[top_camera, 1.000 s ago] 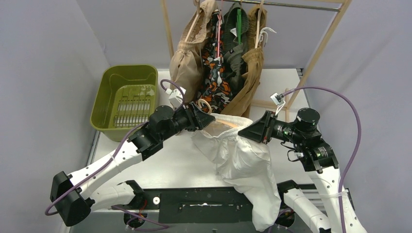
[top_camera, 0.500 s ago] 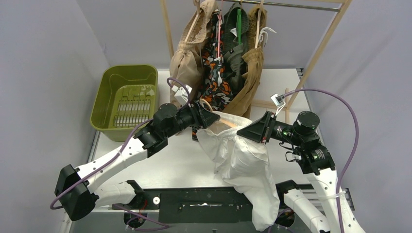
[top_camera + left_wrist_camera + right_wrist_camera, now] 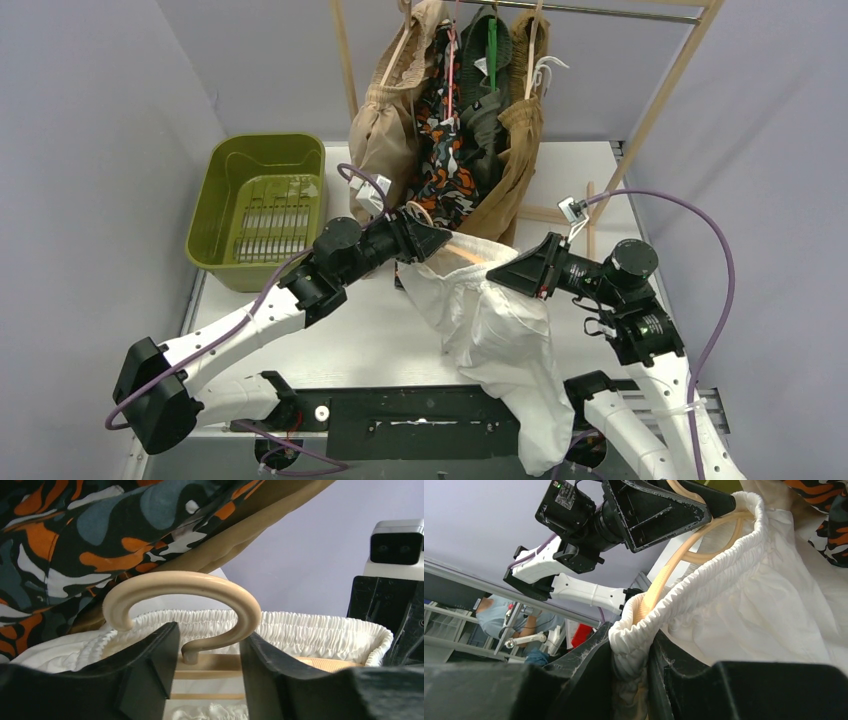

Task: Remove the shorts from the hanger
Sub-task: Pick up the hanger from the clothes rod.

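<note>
Over your white table (image 3: 340,340), in front of the wooden rack (image 3: 345,60) where the other four pairs (image 3: 450,130) hang (beige, camouflage, olive, brown), the white shorts (image 3: 500,330) are held up between both arms, with the legs trailing over the table's near edge. Their gathered waistband is around the tan hanger (image 3: 185,581). Your left gripper (image 3: 438,243) is closing around that hanger just below its hook, and your right gripper (image 3: 631,660) pinches the waistband at the hanger's other end.

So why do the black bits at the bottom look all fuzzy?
Left wrist view: the left gripper's fingers sit too near the lens, so they blur, while the hanger hook is crisp. Right wrist view: same for the right gripper's fingers; the white shorts look sharp. Top view: even light, nothing fuzzy.
</note>
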### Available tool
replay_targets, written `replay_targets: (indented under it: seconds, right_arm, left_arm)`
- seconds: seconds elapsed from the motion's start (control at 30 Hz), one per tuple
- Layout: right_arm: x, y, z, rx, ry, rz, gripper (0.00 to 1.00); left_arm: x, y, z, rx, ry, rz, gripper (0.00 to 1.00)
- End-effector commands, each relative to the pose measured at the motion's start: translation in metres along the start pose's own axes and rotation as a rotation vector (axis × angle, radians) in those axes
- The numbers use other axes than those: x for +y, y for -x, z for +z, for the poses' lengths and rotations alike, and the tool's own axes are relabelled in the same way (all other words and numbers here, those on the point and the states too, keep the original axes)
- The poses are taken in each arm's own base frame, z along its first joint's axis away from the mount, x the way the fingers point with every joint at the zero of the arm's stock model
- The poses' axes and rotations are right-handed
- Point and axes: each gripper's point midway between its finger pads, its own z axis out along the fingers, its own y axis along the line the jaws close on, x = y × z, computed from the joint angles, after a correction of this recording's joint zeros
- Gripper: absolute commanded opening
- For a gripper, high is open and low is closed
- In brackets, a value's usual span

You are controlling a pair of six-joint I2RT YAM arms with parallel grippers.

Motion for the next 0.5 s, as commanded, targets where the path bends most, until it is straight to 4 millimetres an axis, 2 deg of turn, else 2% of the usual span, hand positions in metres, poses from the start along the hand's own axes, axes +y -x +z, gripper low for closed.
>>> replay_targets:
  seconds: [0.0,0.17,0.23,0.27,0.33,0.37,0.47]
  right_arm:
    - [0.037,0.015,-0.004,-0.072,0.143,-0.122,0.00]
    - [0.031,0.017,-0.001,-0.071,0.122,-0.125,0.01]
    - [0.031,0.021,-0.001,-0.065,0.092,-0.142,0.06]
    - [0.026,0.021,0.000,-0.053,0.056,-0.139,0.14]
    - [0.023,0.031,0.001,-0.042,-0.012,-0.164,0.38]
    - [0.022,0.038,0.001,-0.043,-0.054,-0.180,0.47]
    - [0.019,0.067,-0.002,-0.066,-0.206,-0.237,0.59]
  left_arm:
    - [-0.031,0.026,-0.006,-0.091,-0.128,0.044,0.39]
    - [-0.034,0.024,-0.012,-0.062,-0.128,0.062,0.00]
    - [-0.034,0.034,-0.018,-0.075,-0.087,0.102,0.00]
    - [-0.032,0.042,-0.022,-0.090,-0.053,0.131,0.00]
    - [-0.042,0.072,-0.035,-0.145,0.004,0.209,0.00]
    - [-0.044,0.088,-0.043,-0.181,0.042,0.252,0.00]
    - [-0.057,0.142,-0.077,-0.312,0.145,0.380,0.00]
